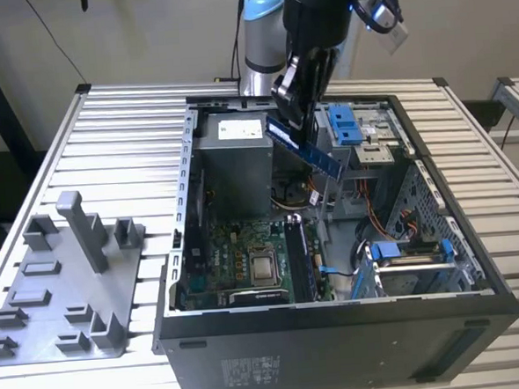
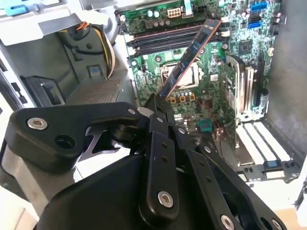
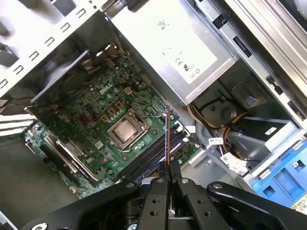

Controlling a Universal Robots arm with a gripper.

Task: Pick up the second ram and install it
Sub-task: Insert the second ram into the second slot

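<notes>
The second ram hangs tilted above the open computer case, its middle pinched tight between the fingers of the gripper. We judge it light, thin and stiff but fragile, best held by its bare edges rather than the chips. Inside the case we see the green board with its long slots. The case rests on a slatted table, with a grey tray beside the case on the exterior view's left

Even, diffuse light with soft shadows. Exterior view: ribbed silver metal table bright; open black computer case shades its green motherboard. Second wrist view: pale metal bay glares; thin dark blue memory stick edge-lit.
</notes>
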